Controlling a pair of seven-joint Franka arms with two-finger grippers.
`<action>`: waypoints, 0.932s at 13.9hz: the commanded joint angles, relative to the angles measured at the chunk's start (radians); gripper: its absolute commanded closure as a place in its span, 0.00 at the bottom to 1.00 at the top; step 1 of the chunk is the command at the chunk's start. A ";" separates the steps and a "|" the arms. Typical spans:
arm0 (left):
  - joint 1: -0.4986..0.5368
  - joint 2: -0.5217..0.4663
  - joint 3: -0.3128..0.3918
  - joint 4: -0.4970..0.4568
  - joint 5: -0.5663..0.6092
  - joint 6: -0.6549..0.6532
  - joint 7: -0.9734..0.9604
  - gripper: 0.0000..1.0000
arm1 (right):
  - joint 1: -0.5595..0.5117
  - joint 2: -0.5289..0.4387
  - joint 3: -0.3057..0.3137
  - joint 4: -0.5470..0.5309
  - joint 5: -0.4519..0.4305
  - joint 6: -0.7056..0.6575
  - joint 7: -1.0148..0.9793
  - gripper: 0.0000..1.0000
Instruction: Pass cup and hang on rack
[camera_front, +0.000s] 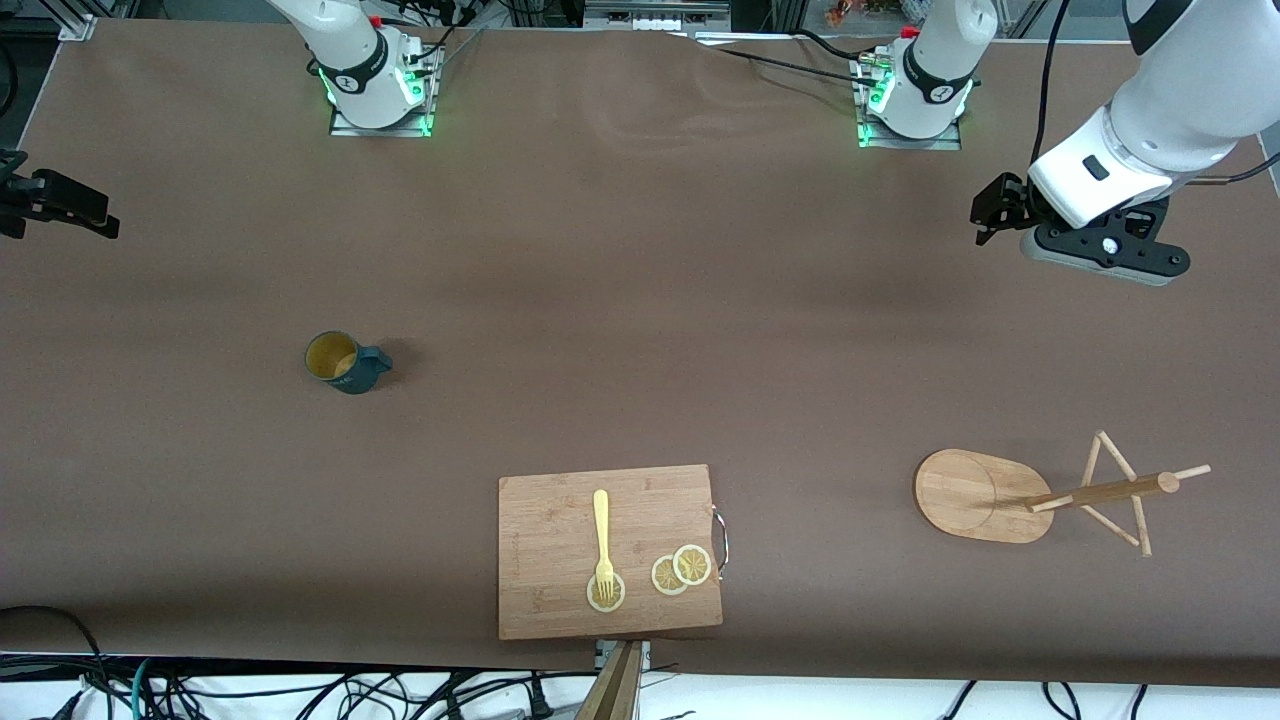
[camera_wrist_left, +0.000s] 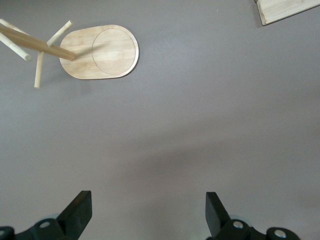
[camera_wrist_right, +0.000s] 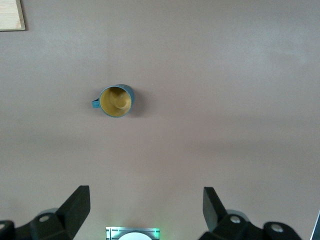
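small dark teal cup (camera_front: 345, 363) sits upright, unheld; left gripper (camera_wrist_left: 147, 212) and right gripper (camera_wrist_right: 145, 207) both hover spread wide, nowhere near the bamboo rack (camera_front: 985, 495)

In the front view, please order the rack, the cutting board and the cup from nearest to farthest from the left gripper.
From the left gripper:
1. Rack, at the left arm's end of the table.
2. Cutting board, mid-table, near the front camera.
3. Cup, toward the right arm's end.
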 joint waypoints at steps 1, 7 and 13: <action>-0.003 0.026 -0.006 0.045 0.034 -0.028 0.001 0.00 | -0.015 -0.006 0.024 0.002 -0.012 -0.012 0.021 0.00; 0.002 0.026 -0.002 0.047 0.034 -0.028 -0.011 0.00 | -0.015 -0.006 0.023 0.002 -0.013 -0.005 0.016 0.00; 0.002 0.028 0.001 0.048 0.034 -0.027 -0.009 0.00 | -0.021 -0.004 0.017 0.002 -0.015 -0.005 0.016 0.00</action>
